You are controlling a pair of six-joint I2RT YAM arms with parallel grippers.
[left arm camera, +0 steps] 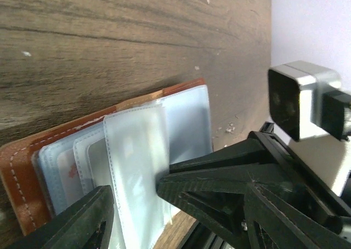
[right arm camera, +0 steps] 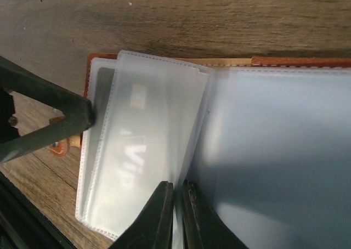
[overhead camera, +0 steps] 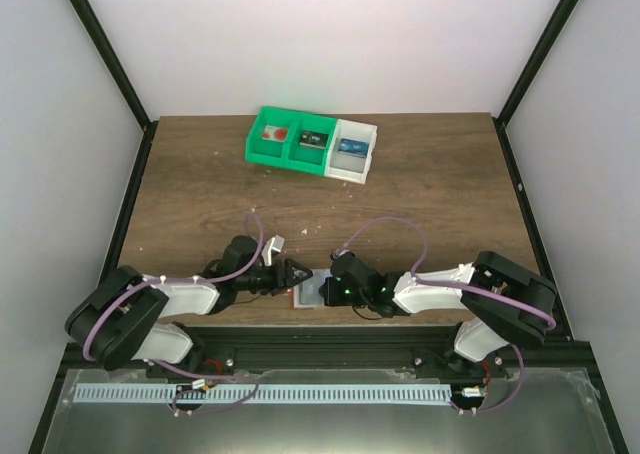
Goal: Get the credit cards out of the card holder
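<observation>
The left gripper (left arm camera: pixel 134 197), jaws wide and empty, straddles the card holder's (left arm camera: pixel 22 167) raised clear sleeve (left arm camera: pixel 137 167). The right gripper (right arm camera: pixel 176 193) pinches that sleeve beside the holder's fold. A pale card (right arm camera: pixel 137 150) lies lengthwise inside, probably nearer the left gripper.

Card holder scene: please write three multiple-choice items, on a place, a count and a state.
1. How many compartments has the bin? A. two B. three C. five
2. Where does the card holder lie? A. inside the bin B. at the near edge, between the left gripper and the right gripper C. far right corner
3. How do the right gripper's fingers stand? A. shut on a clear sleeve B. wide open C. shut on a blue card
Key: 1 B, two green, one white; 2 B, the top view shows it there; 3 A, the sleeve's edge sits between them.
</observation>
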